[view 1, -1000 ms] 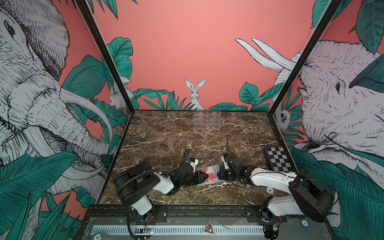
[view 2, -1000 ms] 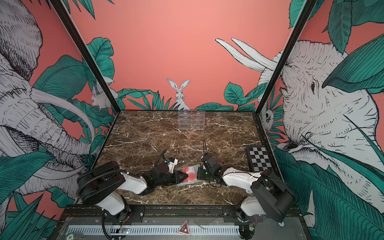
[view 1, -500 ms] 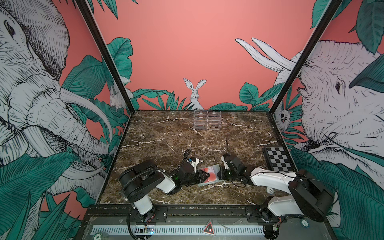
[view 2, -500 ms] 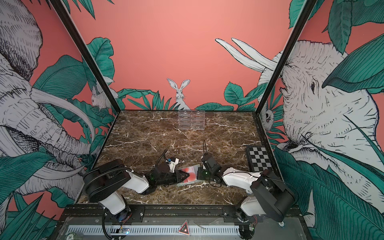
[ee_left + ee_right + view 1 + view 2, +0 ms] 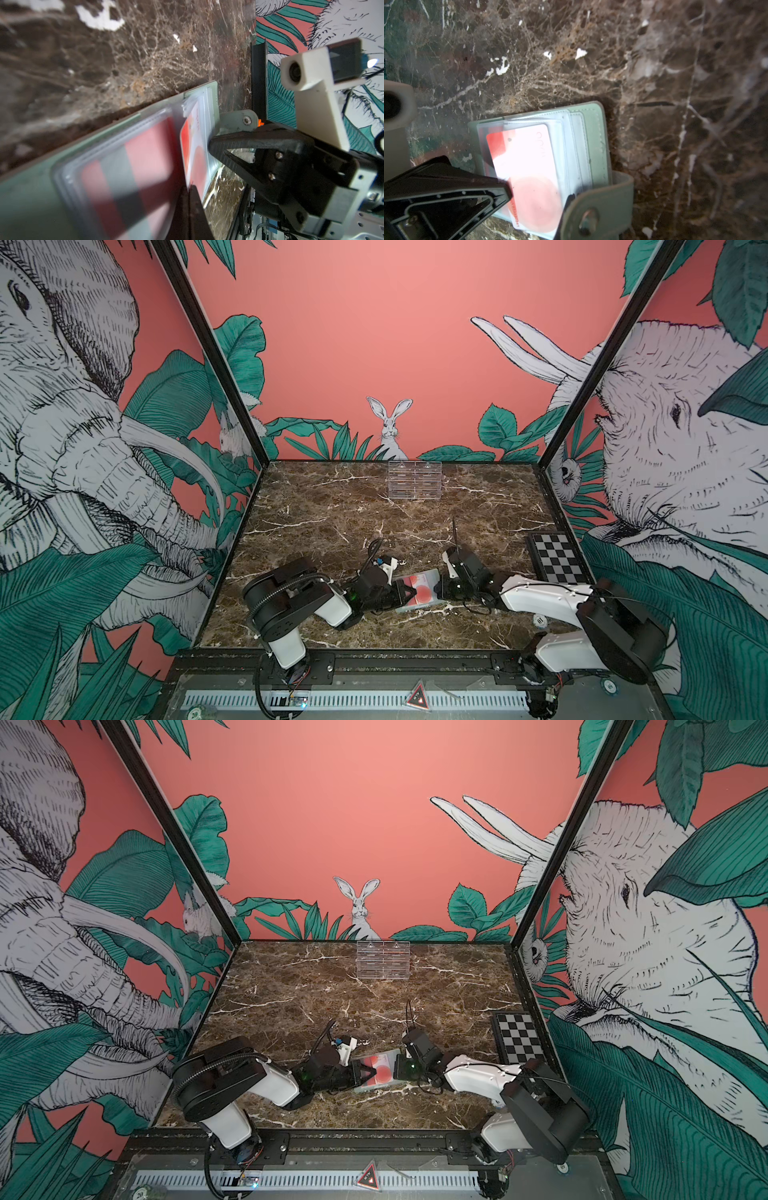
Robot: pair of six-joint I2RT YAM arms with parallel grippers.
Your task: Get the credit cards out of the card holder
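Note:
The pale green card holder (image 5: 420, 606) (image 5: 373, 1088) lies open on the marble near the front, between both arms. My right gripper (image 5: 572, 209) (image 5: 439, 593) is shut on its snap tab (image 5: 600, 199). A white credit card (image 5: 529, 164) (image 5: 194, 143) with red circles sticks partly out of a clear sleeve. My left gripper (image 5: 189, 188) (image 5: 405, 593) is shut on that card's edge. Another credit card (image 5: 128, 176), red with a dark stripe, sits inside a clear sleeve in the left wrist view.
A clear acrylic tiered stand (image 5: 414, 480) stands at the back middle. A black-and-white checkered board (image 5: 556, 558) lies at the right edge. A round chip (image 5: 539, 618) rests by the right arm. Dark frame posts and walls close in the table's sides.
My left gripper has closed on the edge of the white card, and its arm has shifted slightly towards the card holder. The right gripper has kept its hold on the tab.

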